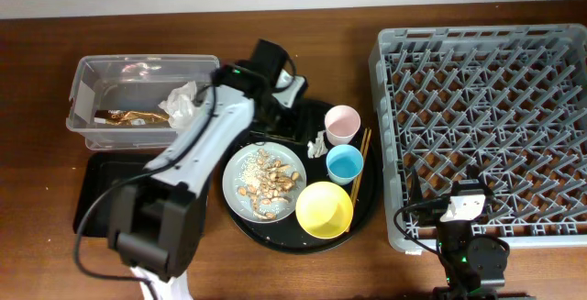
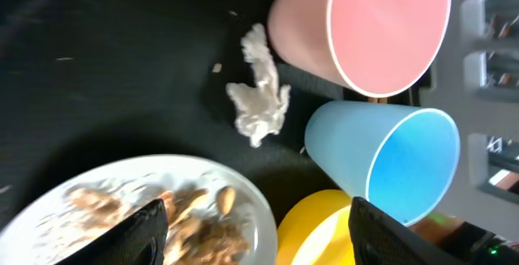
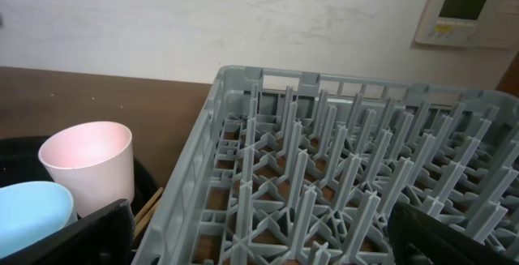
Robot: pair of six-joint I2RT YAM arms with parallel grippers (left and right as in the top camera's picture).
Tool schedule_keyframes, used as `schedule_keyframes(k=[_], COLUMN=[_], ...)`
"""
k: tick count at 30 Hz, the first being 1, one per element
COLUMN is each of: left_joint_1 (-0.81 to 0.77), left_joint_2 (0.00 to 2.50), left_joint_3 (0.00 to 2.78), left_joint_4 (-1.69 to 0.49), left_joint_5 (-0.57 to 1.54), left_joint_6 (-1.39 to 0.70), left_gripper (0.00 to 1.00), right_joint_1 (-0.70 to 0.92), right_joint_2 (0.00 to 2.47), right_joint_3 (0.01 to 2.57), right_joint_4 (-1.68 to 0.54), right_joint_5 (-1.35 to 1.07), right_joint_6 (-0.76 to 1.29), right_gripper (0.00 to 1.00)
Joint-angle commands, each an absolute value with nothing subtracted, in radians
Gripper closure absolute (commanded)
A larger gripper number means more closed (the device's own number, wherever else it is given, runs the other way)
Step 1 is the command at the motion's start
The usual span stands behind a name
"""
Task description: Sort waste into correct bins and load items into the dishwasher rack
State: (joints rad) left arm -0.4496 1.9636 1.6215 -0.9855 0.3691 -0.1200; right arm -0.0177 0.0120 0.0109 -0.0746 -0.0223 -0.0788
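The left arm stands closest to the overhead lens, reaching over the round tray. The left gripper hangs open above the tray near the tissue, gripping nothing. The rack fills the table's right side, and the right gripper gapes wide and empty at its near edge. On the left, the box holds a wrapper and a white wad; the black tray lies just in front of it. On the round tray sit the plate with scraps, the bowl, the blue cup, the pink cup, chopsticks right of the cups, and tissue just left of them.
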Motion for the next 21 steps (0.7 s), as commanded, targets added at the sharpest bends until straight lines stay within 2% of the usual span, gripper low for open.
schedule_keyframes(k=[1, 8, 11, 21], left_joint_1=[-0.504, -0.524, -0.524, -0.532], left_joint_2=[2.020, 2.064, 2.074, 2.149], left_joint_3=[1.618, 1.618, 1.618, 1.618], left_joint_4=[-0.970, -0.928, -0.912, -0.868], left_joint_5=[0.332, 0.261, 0.234, 0.246], left_joint_6=[-0.122, -0.126, -0.126, -0.126], left_gripper=[0.34, 0.35, 0.41, 0.42], right_joint_1=[-0.012, -0.012, -0.012, -0.012], right_joint_2=[0.006, 0.006, 0.006, 0.006], right_joint_3=[0.006, 0.006, 0.006, 0.006], right_joint_4=[-0.079, -0.080, -0.080, -0.079], right_joint_5=[-0.014, -0.014, -0.014, -0.014], right_joint_6=[-0.075, -0.075, -0.075, -0.075], right_gripper=[0.02, 0.02, 0.02, 0.01])
